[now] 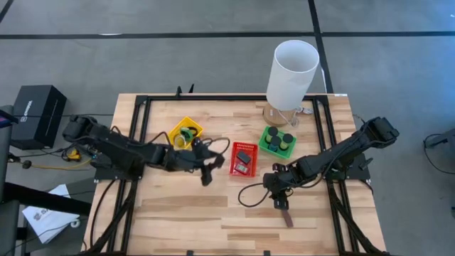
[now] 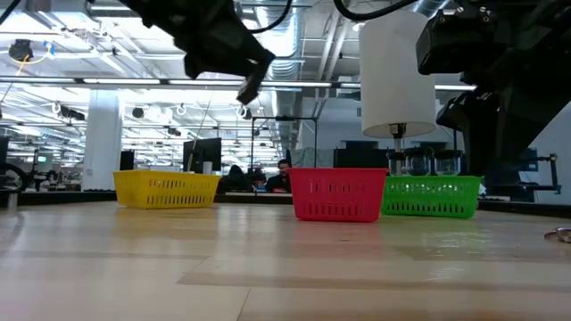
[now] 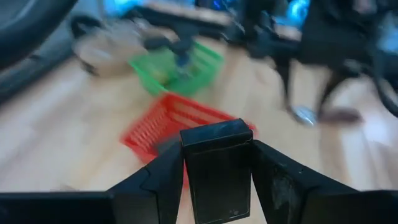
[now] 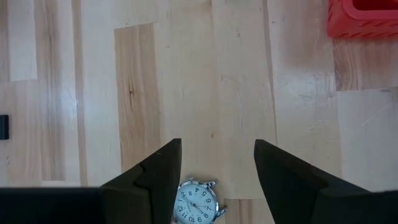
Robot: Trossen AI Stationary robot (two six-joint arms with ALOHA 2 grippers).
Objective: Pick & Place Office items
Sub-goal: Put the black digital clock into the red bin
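Note:
My left gripper point(image 1: 207, 174) hangs above the table just left of the red basket point(image 1: 243, 158), shut on a flat black rectangle point(image 3: 217, 174). The red basket point(image 3: 177, 124) shows ahead of the fingers and holds a flat black piece and a red piece. My right gripper point(image 4: 217, 149) stands open, pointing steeply down over a brown-strapped watch point(image 1: 286, 215). The watch's white dial point(image 4: 198, 204) lies flat on the wood below the gap between the fingers. In the yellow basket point(image 1: 186, 131) sits a green ring. Black short cylinders fill the green basket point(image 1: 277, 140). My left gripper pinches the black rectangle by its two long sides point(image 3: 188, 171), one finger on each. The rectangle's free end point(image 3: 214, 134) juts out past the fingertips. It is lifted clear of the table, with the fingers slanting down toward the red basket.
A tall white cylinder point(image 1: 291, 67) stands at the far edge behind the green basket. The three baskets sit in a row across the middle of the table. Bare wood lies along the near edge point(image 1: 213, 227). Black frame rails run down both sides.

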